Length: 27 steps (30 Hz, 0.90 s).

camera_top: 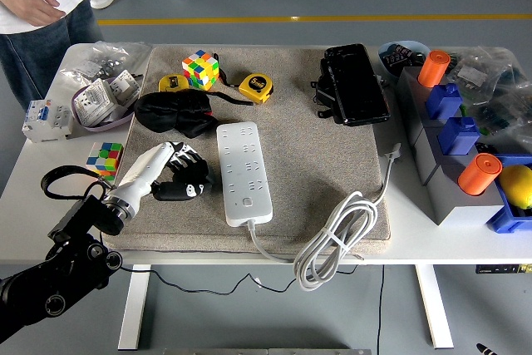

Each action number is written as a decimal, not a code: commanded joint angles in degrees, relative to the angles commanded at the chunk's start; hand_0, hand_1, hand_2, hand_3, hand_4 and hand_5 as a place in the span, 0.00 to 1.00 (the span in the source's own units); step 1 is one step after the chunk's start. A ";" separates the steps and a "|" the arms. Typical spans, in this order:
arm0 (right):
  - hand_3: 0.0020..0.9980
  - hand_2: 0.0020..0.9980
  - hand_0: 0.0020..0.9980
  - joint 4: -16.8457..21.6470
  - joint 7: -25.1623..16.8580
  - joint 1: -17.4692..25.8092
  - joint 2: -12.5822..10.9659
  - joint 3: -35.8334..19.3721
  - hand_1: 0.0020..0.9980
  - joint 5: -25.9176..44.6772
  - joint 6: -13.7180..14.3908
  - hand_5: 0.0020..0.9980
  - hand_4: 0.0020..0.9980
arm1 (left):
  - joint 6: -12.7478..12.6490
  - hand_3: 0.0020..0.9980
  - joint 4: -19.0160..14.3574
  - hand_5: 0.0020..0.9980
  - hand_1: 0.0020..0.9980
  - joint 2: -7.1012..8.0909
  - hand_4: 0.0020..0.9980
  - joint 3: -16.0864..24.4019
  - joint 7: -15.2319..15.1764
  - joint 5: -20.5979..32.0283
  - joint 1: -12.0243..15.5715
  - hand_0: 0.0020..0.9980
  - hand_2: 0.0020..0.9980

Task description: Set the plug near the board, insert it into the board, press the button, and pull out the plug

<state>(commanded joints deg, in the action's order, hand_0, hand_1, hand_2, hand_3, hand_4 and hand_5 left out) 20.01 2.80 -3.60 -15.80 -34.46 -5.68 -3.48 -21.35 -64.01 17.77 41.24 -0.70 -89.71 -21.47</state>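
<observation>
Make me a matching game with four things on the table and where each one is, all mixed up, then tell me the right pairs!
Things:
1. white power strip
2. yellow tape measure
3. coiled white cable
4. round orange cap

Places:
A. on the grey box at the table's right side
B. at the mat's near edge, partly hanging over the table's front
C. far part of the mat, right of the colourful puzzle cube
D. middle of the mat, just right of the robot's left hand

Pairs: 1-D, 2-C, 3-B, 4-A
</observation>
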 joint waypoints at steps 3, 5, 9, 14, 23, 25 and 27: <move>0.63 0.72 0.65 0.04 -0.02 0.02 -0.04 -0.08 0.71 -0.04 0.01 0.53 0.92 | 0.23 0.56 -0.04 0.00 0.40 0.02 0.73 -0.11 0.05 -0.32 0.02 0.36 0.46; 0.63 0.72 0.65 0.03 -0.02 0.02 -0.03 -0.05 0.71 0.00 -0.01 0.53 0.92 | 0.21 0.56 -0.12 0.00 0.40 0.07 0.73 -0.12 -0.43 0.01 0.08 0.36 0.46; 0.63 0.72 0.65 0.04 -0.04 0.05 0.01 -0.03 0.71 0.01 -0.04 0.53 0.92 | -0.43 0.55 -0.11 0.00 0.38 0.10 0.73 -0.04 -1.88 0.56 0.13 0.34 0.44; 0.63 0.72 0.65 0.01 -0.05 0.05 0.00 0.07 0.71 0.07 -0.08 0.53 0.92 | -2.29 0.55 0.16 0.00 0.38 0.16 0.72 0.30 -5.42 1.76 0.27 0.34 0.43; 0.63 0.72 0.65 0.01 -0.07 0.09 0.01 -0.06 0.71 0.10 -0.10 0.53 0.92 | -4.39 0.55 0.51 0.00 0.38 0.52 0.72 0.29 -11.71 4.23 -0.62 0.34 0.43; 0.63 0.72 0.65 0.01 -0.06 0.09 0.03 0.01 0.71 0.12 -0.12 0.53 0.92 | -4.36 0.55 0.74 0.00 0.38 0.51 0.72 -0.40 -12.39 4.66 -1.21 0.34 0.43; 0.63 0.72 0.65 0.05 -0.09 0.05 0.03 0.02 0.71 0.11 -0.10 0.53 0.92 | -4.24 0.55 1.11 0.00 0.38 0.47 0.72 -1.33 -12.87 5.07 -1.99 0.35 0.43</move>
<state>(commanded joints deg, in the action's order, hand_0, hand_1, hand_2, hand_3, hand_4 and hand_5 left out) 20.06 2.72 -3.55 -15.77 -34.44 -5.57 -3.59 -25.59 -62.90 18.23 39.92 -13.57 -84.65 -23.46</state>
